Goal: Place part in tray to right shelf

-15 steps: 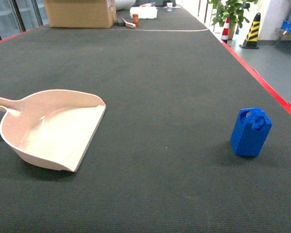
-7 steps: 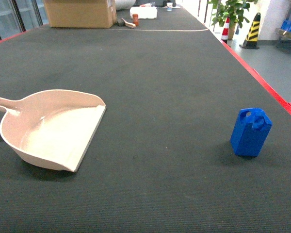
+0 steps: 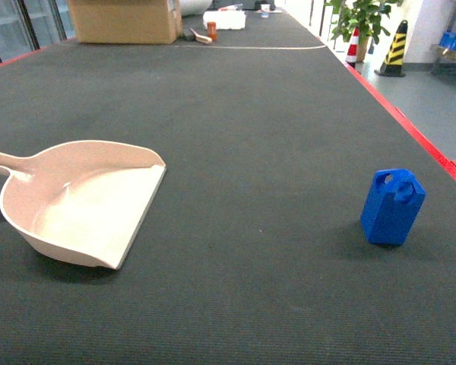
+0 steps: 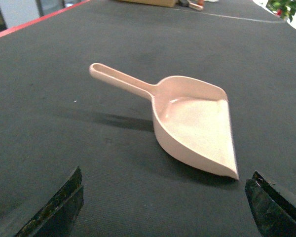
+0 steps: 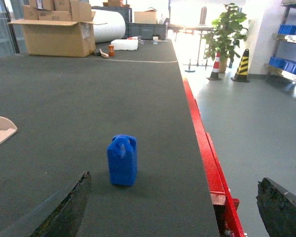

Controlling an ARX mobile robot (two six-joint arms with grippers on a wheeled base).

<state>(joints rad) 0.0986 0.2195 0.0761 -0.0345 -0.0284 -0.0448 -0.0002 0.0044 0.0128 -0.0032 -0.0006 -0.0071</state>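
On ribbed dark matting (image 3: 251,152): boxy part (image 3: 393,207), glossy scooped tray (image 3: 83,201); both claws spread.

Almost nothing differs from the earlier head views. The far end of the surface (image 3: 235,91) sits at the same height in the head view, with the white box (image 3: 225,19) and small orange item (image 3: 211,30) there in the same place.
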